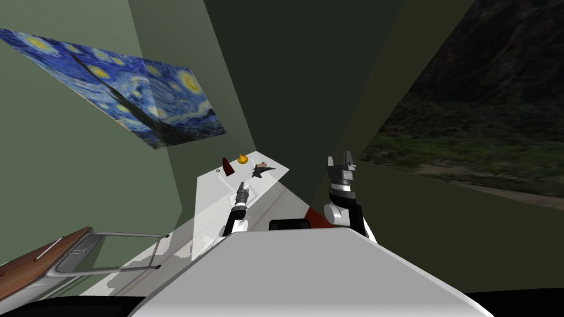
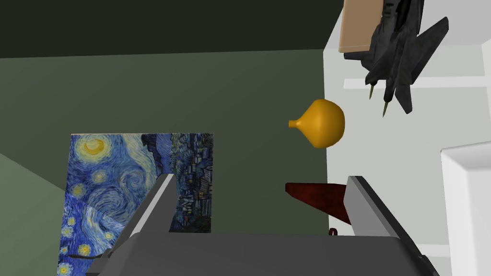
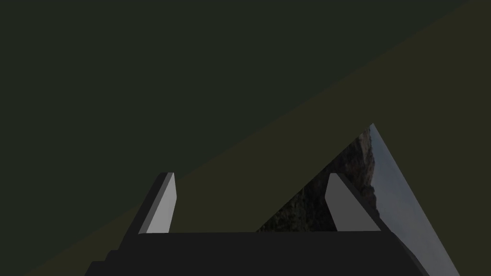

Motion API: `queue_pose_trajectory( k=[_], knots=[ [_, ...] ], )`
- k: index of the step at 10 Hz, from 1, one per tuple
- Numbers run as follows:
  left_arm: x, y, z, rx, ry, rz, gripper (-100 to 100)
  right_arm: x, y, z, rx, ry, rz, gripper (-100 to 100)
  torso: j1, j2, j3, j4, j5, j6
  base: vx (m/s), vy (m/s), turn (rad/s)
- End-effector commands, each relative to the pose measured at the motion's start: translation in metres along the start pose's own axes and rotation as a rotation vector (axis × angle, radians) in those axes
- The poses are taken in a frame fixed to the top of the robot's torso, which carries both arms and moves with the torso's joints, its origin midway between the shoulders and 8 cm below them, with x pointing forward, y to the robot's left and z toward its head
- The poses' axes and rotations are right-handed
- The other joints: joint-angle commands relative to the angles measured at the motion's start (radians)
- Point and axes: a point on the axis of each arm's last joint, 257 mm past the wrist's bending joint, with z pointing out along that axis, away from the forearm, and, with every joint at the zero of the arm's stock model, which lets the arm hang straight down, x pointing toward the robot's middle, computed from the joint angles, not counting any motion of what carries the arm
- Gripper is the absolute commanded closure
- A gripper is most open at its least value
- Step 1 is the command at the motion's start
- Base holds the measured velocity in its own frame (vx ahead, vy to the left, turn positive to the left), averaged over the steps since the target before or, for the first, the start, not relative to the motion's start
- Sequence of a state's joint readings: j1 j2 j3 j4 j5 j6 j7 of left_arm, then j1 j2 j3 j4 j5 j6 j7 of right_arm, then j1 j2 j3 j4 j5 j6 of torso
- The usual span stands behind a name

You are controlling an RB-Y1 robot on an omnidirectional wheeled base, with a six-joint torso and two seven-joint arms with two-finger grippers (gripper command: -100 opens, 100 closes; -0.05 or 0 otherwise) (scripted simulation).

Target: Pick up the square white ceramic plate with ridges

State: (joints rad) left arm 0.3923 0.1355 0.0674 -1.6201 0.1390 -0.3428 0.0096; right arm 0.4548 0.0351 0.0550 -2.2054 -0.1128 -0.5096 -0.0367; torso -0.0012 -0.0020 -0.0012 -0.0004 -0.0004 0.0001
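Observation:
The square white plate with a raised rim lies flat on the white table, cut off by the edge of the left wrist view. My left gripper is open and empty, low over the table, and the plate lies outside its fingers, beyond the one nearer the table. In the head view the left gripper hovers over the plate's faint outline. My right gripper is raised to the right of the table, open and empty.
Past the plate stand a dark red cone, a yellow vase, a dark toy jet and a tan box. A blue painting hangs on the green wall. A metal-framed wooden piece is at my left.

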Motion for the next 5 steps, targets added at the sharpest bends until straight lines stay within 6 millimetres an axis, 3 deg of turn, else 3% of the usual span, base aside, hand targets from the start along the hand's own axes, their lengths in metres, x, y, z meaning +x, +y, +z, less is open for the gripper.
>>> queue_pose_trajectory(
  k=[1,5],
  knots=[
    [-0.009,0.024,-0.005,-0.054,-0.014,-0.017,-100,0.0,0.0,0.0,0.0,0.0,0.0,0,0.0,0.0,0.0,0.0,0.0,0.0,0.025,-0.035,0.055],
    [-0.017,0.061,-0.011,-0.136,-0.035,-0.04,-100,0.0,0.0,0.0,0.0,0.0,0.0,0,0.001,0.001,0.0,0.0,0.0,0.0,0.015,-0.015,0.026]
  ],
)
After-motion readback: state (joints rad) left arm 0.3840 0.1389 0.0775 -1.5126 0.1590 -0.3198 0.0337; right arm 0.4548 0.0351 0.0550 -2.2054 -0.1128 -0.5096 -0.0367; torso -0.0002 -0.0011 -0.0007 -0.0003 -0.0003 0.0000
